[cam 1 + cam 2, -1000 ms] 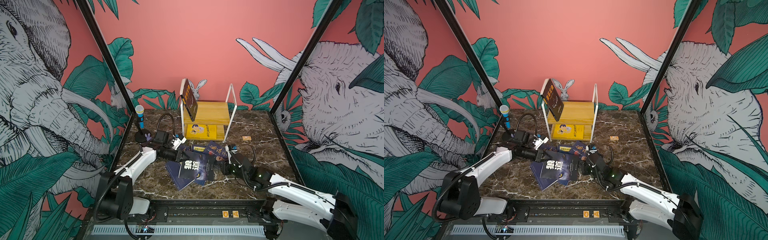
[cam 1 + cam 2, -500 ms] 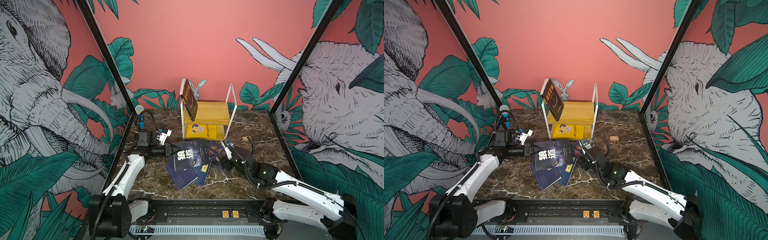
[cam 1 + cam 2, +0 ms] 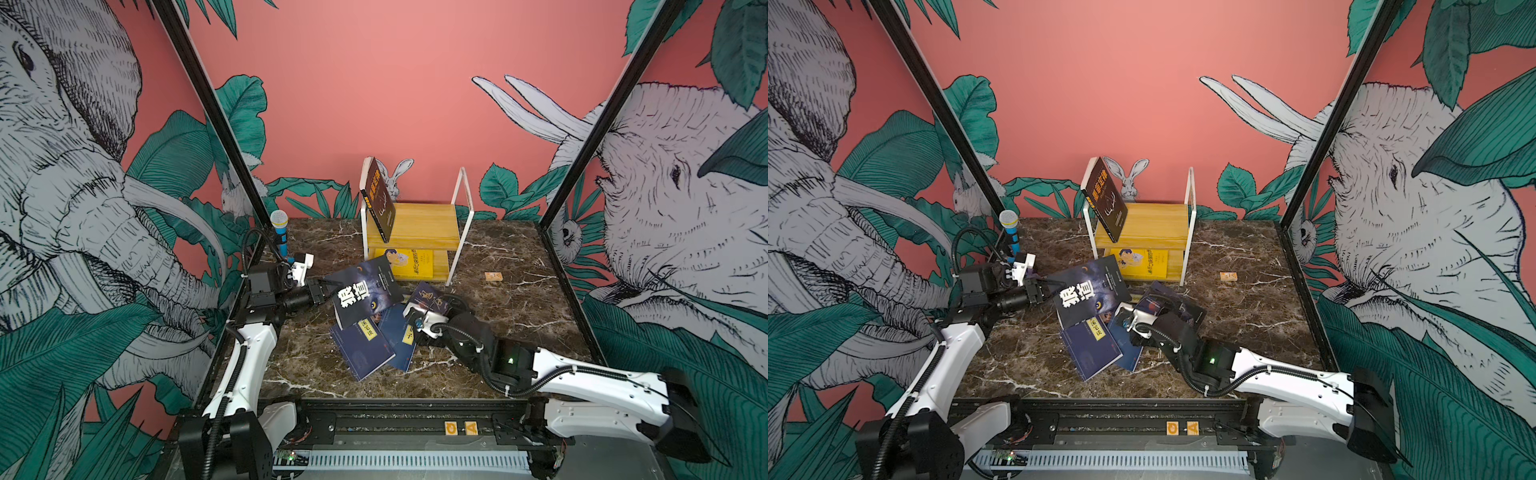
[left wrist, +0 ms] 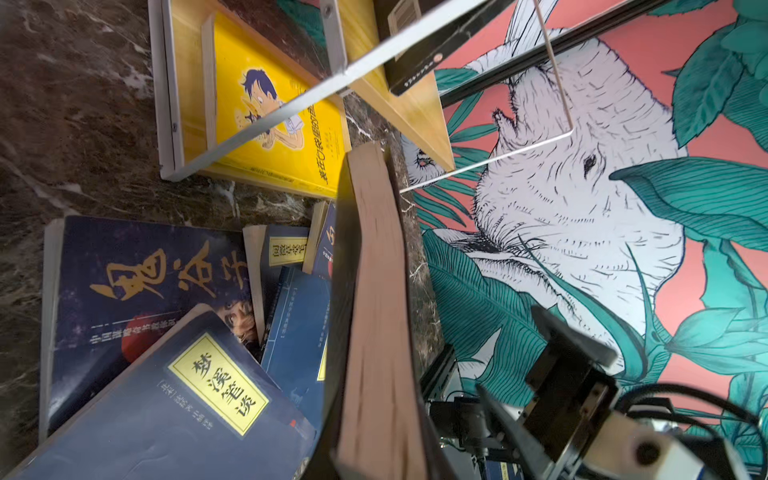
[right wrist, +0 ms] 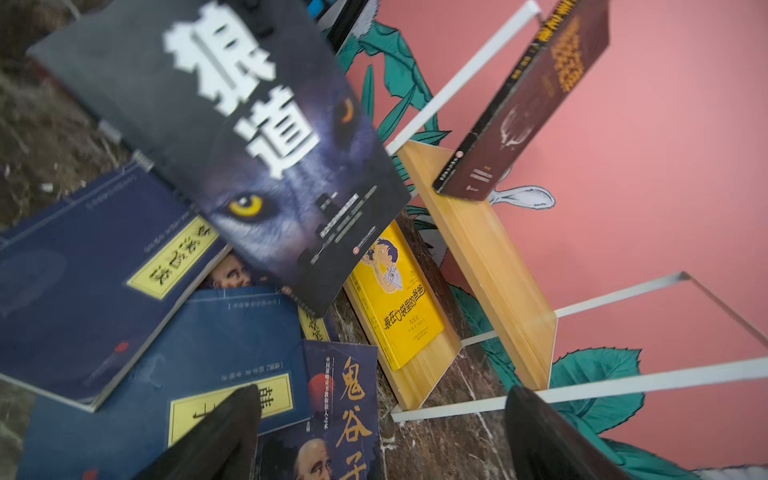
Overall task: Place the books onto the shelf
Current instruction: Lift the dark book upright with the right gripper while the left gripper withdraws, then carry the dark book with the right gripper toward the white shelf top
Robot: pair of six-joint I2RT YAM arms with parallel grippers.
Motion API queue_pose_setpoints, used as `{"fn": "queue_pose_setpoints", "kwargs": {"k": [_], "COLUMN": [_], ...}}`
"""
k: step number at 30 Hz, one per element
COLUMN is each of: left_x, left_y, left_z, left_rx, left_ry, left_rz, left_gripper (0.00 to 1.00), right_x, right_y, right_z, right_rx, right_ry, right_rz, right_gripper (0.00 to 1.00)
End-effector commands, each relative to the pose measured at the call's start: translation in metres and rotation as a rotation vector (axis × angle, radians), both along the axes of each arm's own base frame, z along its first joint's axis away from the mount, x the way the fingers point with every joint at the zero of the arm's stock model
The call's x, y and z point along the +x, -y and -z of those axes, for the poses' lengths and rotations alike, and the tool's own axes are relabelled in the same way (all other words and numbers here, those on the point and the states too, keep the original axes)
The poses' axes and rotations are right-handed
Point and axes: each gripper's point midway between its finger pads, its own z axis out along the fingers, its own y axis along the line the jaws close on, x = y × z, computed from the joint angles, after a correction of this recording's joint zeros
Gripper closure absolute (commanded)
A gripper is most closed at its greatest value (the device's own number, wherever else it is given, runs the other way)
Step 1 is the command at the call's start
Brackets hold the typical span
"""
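**A:** Where's the shelf?

**B:** The shelf [image 3: 428,224] stands at 12 o'clock on the table [image 3: 519,299], against the far wall. A yellow book [image 3: 409,264] lies on its lower board. An orange-titled book [image 3: 380,208] leans on the upper board, against the frame on the 9 o'clock side.

**A:** And the books?

**B:** They're heaped mid-table, just off the shelf at its 6 o'clock. The left end effector [image 3: 326,287] reaches in from 9 o'clock. It is clamped on the edge of the wolf book [image 3: 365,297], which it holds tilted over the heap. Below that, two yellow-label books [image 3: 361,349] lie flat and overlapping. A gold-script book [image 3: 428,297] lies at the heap's 3 o'clock. In the right wrist view a second one [image 5: 232,272] shows only a face between the others.

**A:** The right end effector?

**B:** The right end effector [image 5: 382,392] has its fingers spread wide with nothing between them. It hangs over the gold-script book, at about the heap's 4 o'clock.
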Motion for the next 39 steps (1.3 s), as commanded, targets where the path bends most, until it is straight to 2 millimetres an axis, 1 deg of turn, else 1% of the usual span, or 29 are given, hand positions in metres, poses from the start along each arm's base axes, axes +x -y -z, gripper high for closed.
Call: {"fn": "queue_pose_setpoints", "kwargs": {"k": [1,4,6,7,9,11,12,14,16,20,22,26,31,34,37,39], "left_x": [-0.003,-0.005,-0.006,-0.007,-0.008,-0.01,-0.011,-0.014,-0.014,-0.015,-0.016,-0.016,-0.021,-0.022,-0.023,-0.023], "left_y": [0.007,0.008,0.009,0.01,0.011,0.012,0.012,0.014,0.015,0.016,0.017,0.019,0.024,0.025,0.025,0.026], "left_z": [-0.021,-0.022,-0.024,-0.025,-0.027,-0.03,-0.032,-0.032,-0.032,-0.034,-0.032,-0.033,-0.028,-0.028,-0.025,-0.023], "left_rx": [-0.082,-0.087,-0.099,-0.105,-0.115,-0.119,-0.121,-0.127,-0.132,-0.132,-0.133,-0.136,-0.133,-0.127,-0.118,-0.117], "left_ry": [0.043,0.053,0.056,0.054,0.052,0.061,0.066,0.065,0.055,0.065,0.059,0.056,0.054,0.053,0.062,0.055], "left_rz": [0.041,0.057,0.064,0.071,0.083,0.091,0.094,0.107,0.111,0.122,0.129,0.141,0.174,0.177,0.183,0.184], "left_gripper": [1.0,1.0,1.0,1.0,1.0,1.0,1.0,1.0,1.0,1.0,1.0,1.0,1.0,1.0,1.0,1.0], "right_x": [-0.003,-0.003,-0.003,-0.002,0.0,0.003,0.003,0.005,0.01,0.01,0.017,0.022,0.031,0.033,0.035,0.036], "right_y": [-0.021,-0.037,-0.047,-0.052,-0.059,-0.065,-0.065,-0.077,-0.086,-0.092,-0.091,-0.088,-0.087,-0.089,-0.089,-0.091], "right_z": [-0.02,-0.013,-0.017,-0.015,-0.021,-0.022,-0.025,-0.009,0.005,0.022,0.022,0.013,0.016,0.01,0.012,0.012], "right_rx": [-0.066,-0.15,-0.164,-0.189,-0.201,-0.199,-0.187,-0.231,-0.305,-0.332,-0.341,-0.323,-0.307,-0.282,-0.271,-0.282], "right_ry": [0.239,0.345,0.438,0.473,0.554,0.615,0.644,0.695,0.705,0.697,0.694,0.689,0.675,0.67,0.663,0.667], "right_rz": [-0.021,-0.014,-0.008,-0.004,0.023,0.055,0.069,0.065,0.069,0.044,0.064,0.103,0.112,0.128,0.124,0.132], "right_gripper": [0.01,0.0,0.0,0.0,0.0,0.0,0.0,0.0,0.0,0.01,0.01,0.01,0.18,0.3,0.46,0.6]}}
